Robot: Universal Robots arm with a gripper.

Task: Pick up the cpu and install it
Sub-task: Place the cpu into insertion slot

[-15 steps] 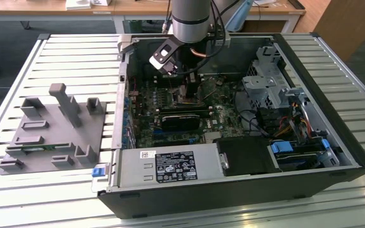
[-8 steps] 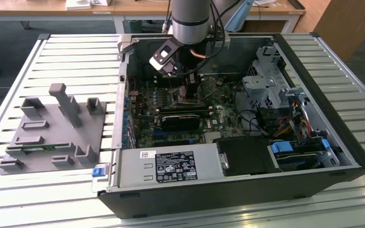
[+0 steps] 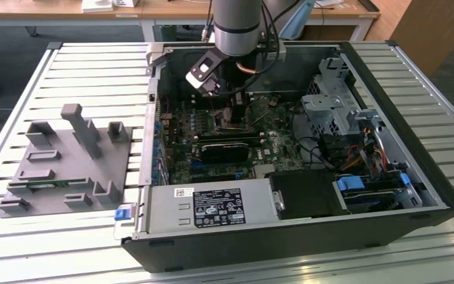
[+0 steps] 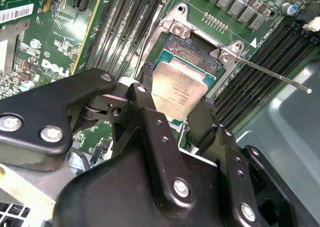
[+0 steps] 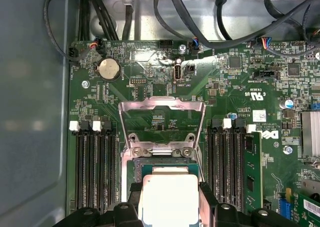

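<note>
gripper [image 4: 174, 101] is clamped on the cpu [image 4: 181, 87]: one finger on each of two opposite edges, jaws wide. cpu is right over the open socket [image 4: 197, 49] on the motherboard [image 4: 45, 62]. first wrist view agrees: cpu [image 5: 167, 194] between the fingers [image 5: 206, 199], load plate [image 5: 162, 109] swung up and clear, lever [image 4: 272, 73] out to the side

step in hand looks like seating. my take:
- keep the chip flat and square to the socket frame
- match the corner marker and edge notches before it goes down
- straight down, no side push, no force; socket contacts bend easily
- finger clearance beside the frame walls looks tight on both sides, so watch for a finger catching

can't make out:
- whether the cpu underside touches the socket or hovers just above it
- contact field, which is under the chip
- corner marker and notches, too small to tell
- lid detail in the first wrist view, it glares white and its near edge is cut off
- socket area in the exterior view, where the arm [image 3: 235, 23] and its wrist hardware cover that part of the case [image 3: 290, 248]
</note>
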